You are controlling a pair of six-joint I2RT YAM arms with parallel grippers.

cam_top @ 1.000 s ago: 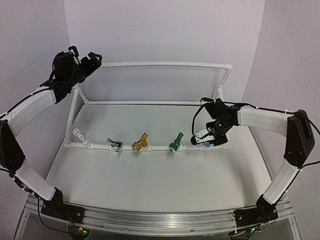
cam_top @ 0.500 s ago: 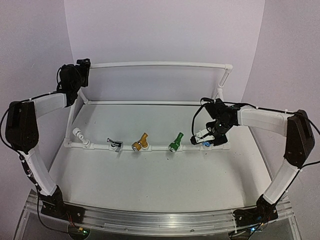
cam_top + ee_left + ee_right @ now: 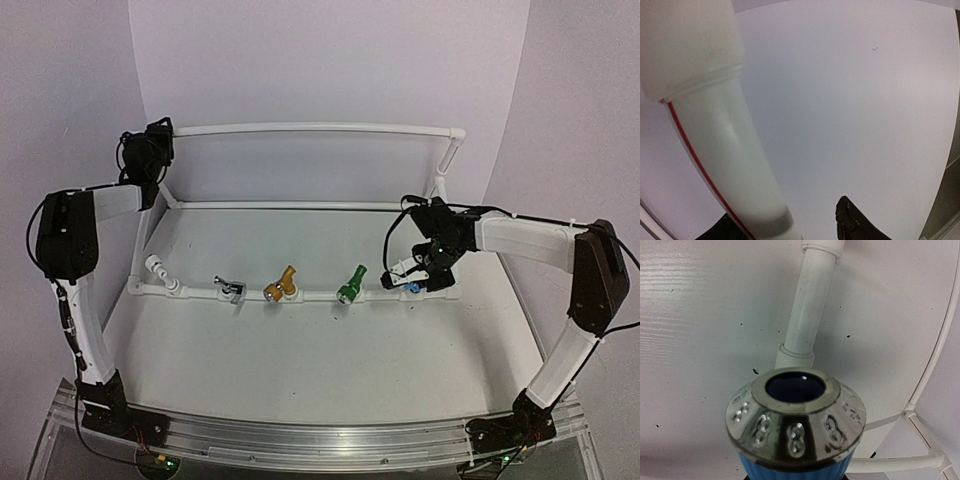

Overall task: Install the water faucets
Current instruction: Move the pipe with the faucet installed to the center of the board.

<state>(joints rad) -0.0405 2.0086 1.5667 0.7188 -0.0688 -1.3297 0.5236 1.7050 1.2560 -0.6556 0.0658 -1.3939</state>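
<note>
Colours on the white pipe frame
Left to right: silver faucet, yellow faucet, green faucet, blue faucet; white bench, dark-specked.

Four faucets, silver, yellow, green, blue; one pipe frame; one elbow fitting; two arms, left, right.

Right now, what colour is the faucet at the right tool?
Blue faucet, with a silvery metallic nozzle; the right wrist view shows it best.
</note>
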